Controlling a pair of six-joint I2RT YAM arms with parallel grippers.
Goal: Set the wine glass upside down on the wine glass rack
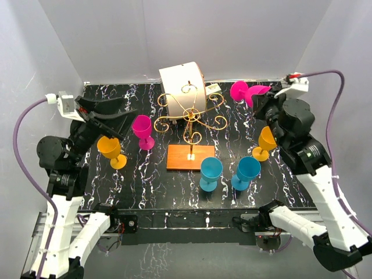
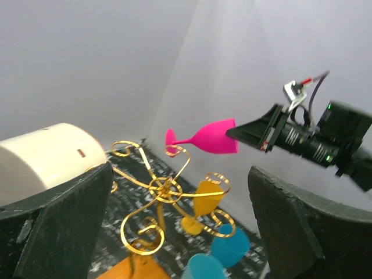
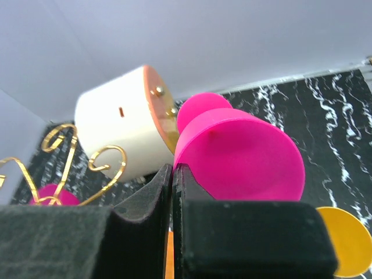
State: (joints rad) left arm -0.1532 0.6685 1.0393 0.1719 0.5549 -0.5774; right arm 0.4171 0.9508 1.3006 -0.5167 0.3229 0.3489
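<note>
At right wrist only: right pincer (image 3: pixel 172 177) tight on wine glass (image 3: pixel 241 160)

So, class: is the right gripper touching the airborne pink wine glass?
Touching. The left wrist view shows the right gripper pinching the rim of the sideways pink wine glass.
</note>
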